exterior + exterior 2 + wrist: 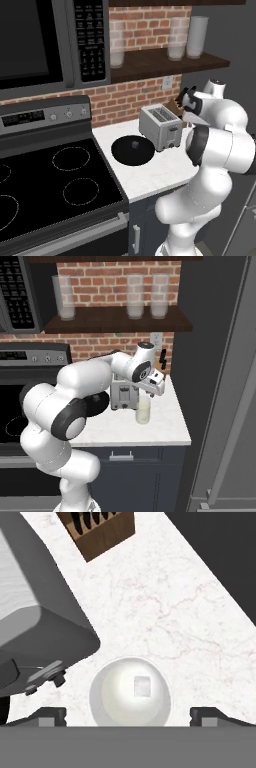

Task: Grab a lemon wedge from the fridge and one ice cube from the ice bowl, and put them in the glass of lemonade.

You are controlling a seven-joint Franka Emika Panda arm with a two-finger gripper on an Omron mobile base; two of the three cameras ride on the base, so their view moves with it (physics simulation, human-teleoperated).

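Observation:
The glass of lemonade (143, 411) stands on the white counter (165, 428) in front of the toaster. In the hand view I look straight down into the glass of lemonade (131, 694), and a pale ice cube (142, 685) floats in the liquid. My gripper (129, 716) hangs directly above the glass, open, its fingertips (50, 715) spread wide with nothing between them. From the right base view, my gripper (148, 391) is just over the rim. The black ice bowl (132, 150) lies left of the toaster. The dark grey fridge (212, 346) rises at the right. The lemon wedge is out of view.
A silver toaster (161, 126) sits beside the glass, and a wooden knife block (97, 529) stands at the back of the counter. Frosted grey glasses (135, 296) line the shelf above. The black stove (50, 185) is to the left.

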